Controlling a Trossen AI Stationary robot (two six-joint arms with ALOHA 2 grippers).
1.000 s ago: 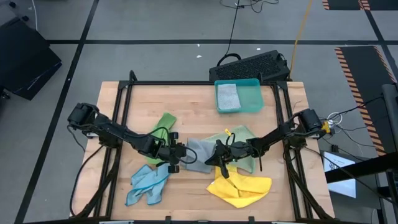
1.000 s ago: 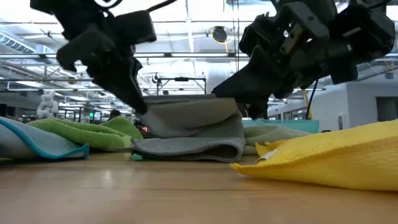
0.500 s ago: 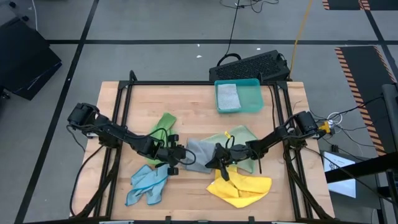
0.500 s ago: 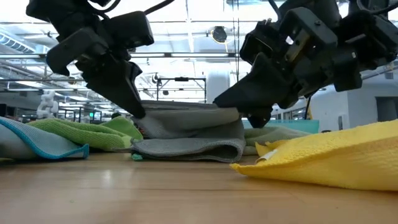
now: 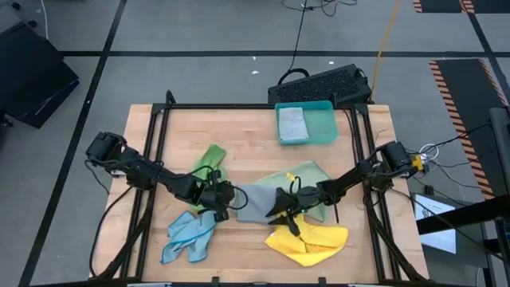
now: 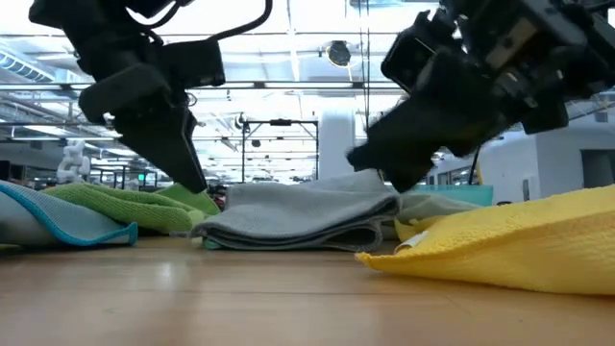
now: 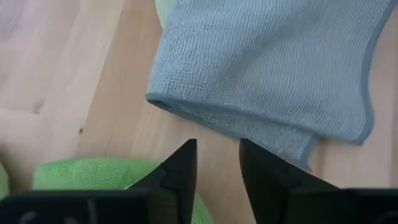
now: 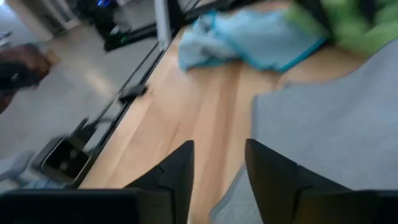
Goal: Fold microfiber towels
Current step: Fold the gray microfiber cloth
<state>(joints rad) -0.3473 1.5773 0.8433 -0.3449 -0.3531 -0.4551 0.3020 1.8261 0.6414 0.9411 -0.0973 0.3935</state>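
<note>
Towels lie scattered on a wooden tabletop (image 5: 159, 131) seen from above. A grey towel (image 5: 256, 202), folded over on itself, lies flat near the middle. The left hand (image 5: 225, 197) hovers just beside its left edge, and the right hand (image 5: 279, 210) hovers at its right edge; each has its two fingers a narrow gap apart with nothing between them, so neither holds the cloth. In the level view the grey towel (image 6: 298, 216) rests in soft layers, with both dark hands just above its ends. A bright green towel (image 5: 209, 162) lies crumpled to the left, behind the left hand. A pale green towel (image 5: 307, 177) lies spread to the right, partly under the right arm. A light blue towel (image 5: 190, 235) sits bunched at the near left, and a yellow towel (image 5: 311, 242) lies at the near right, just in front of the right hand. At the far edge, a teal tray (image 5: 323, 119) holds another folded grey cloth (image 5: 292, 123).
</note>
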